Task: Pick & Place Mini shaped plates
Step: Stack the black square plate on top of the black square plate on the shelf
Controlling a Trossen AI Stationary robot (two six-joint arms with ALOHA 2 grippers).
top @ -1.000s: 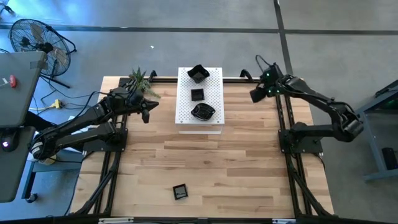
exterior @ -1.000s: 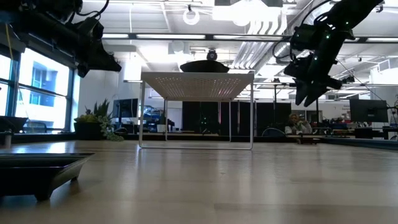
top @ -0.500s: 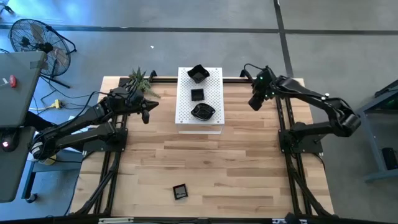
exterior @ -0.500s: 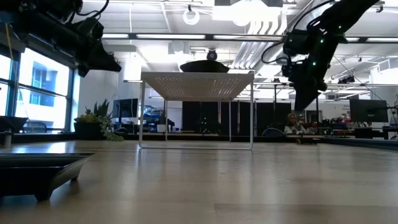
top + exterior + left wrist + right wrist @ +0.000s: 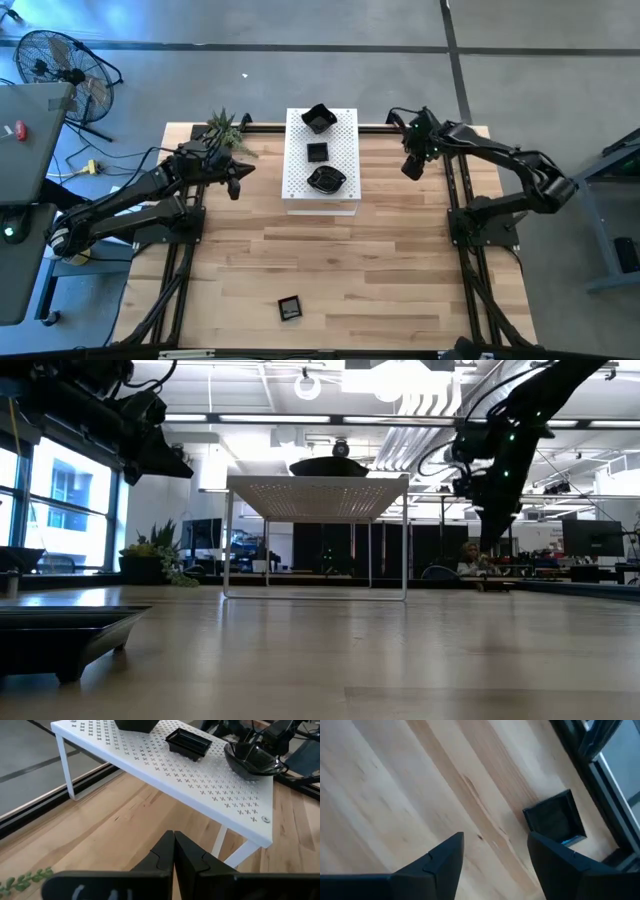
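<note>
Three glossy black mini plates sit on the white perforated board (image 5: pixel 321 190): a petal-like one (image 5: pixel 318 117) at the far end, a small square one (image 5: pixel 317 152) in the middle, and a wavy bowl (image 5: pixel 326 179) nearest. Another square plate (image 5: pixel 289 308) lies flat on the table close to its near edge, and a different one shows in the right wrist view (image 5: pixel 554 817). My right gripper (image 5: pixel 410 166) hovers open, right of the board, above the table. Shut and empty, my left gripper (image 5: pixel 235 182) hangs left of the board.
A small green plant (image 5: pixel 224 128) stands at the table's far left corner. The white board stands on thin legs (image 5: pixel 229 550), raised above the wood. Black frame rails (image 5: pixel 455 200) run along both sides of the table. Bare wood lies between the board and the near plate.
My right gripper has moved a little toward the near edge and down, and has tipped its fingers downward. The left arm and all the plates have stayed still.
</note>
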